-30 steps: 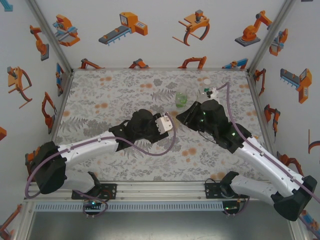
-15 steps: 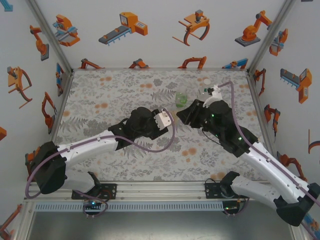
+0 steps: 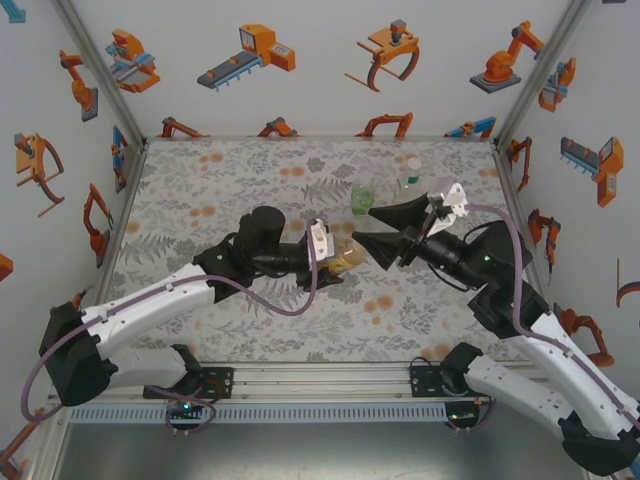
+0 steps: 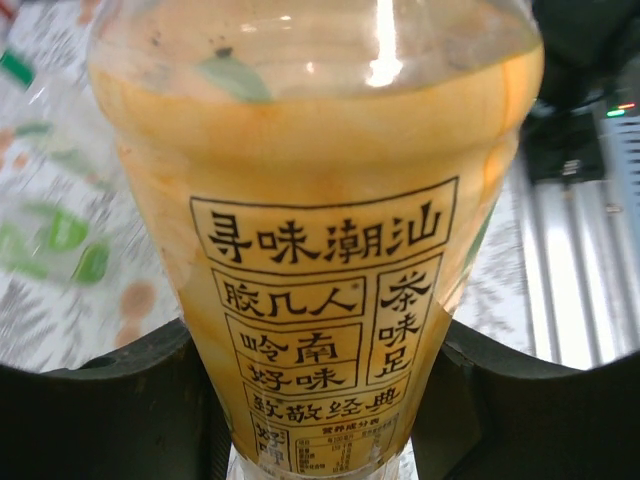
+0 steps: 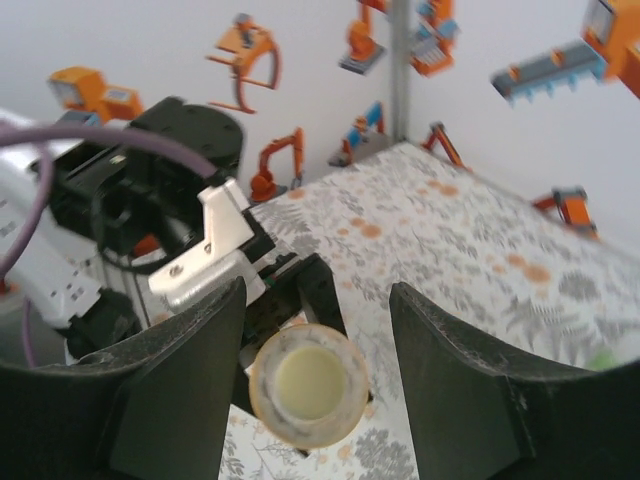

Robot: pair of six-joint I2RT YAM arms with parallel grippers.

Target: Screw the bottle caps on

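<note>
The left tool (image 4: 320,405) was clamped round the labelled waist of the amber bottle (image 4: 320,200), which was held level above the surface (image 3: 200,200), neck aimed rightward. A pale cap (image 5: 310,385) was seen seated on the mouth; its tightness could not be judged. The right tool (image 3: 364,227) was spread short of it, gripping nothing. Its fingers should be closed squarely on the cap rim, in line with the neck, then turned against a steady bottle
</note>
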